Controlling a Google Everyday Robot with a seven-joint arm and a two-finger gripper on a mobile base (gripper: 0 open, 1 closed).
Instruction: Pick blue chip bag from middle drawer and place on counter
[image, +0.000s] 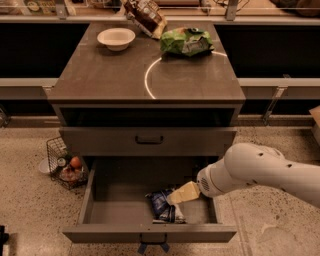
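So over on the far left a wire basket (65, 167) with some bits in it is sitting on the floor, just beside the middle drawer (100, 233), which is hanging pulled well out with its little blue strap (152, 247) dangling at the front. Up top, the counter (100, 75) is carrying a white bowl (116, 38) at the back left, then a brown-red bag (146, 16) and a green crinkled bag (186, 41) further right, with bare space nearer the front. The blue chip bag (162, 205) is lying crumpled on the drawer floor, right of the middle and close to the front wall. The gripper (175, 196) is reaching down into the drawer from the right and touching the bag's upper right edge, but honestly I can't tell whether it's open or closed or actually gripping anything. The fat white arm (260, 170) is trailing off to the right. My guess is the bag is going to be super light, soft and crinkly, with slippery foil that caves in under a squeeze, and chips inside that crush easily. I'd be pinching a raised fold or the crimped end rather than clamping across the belly.
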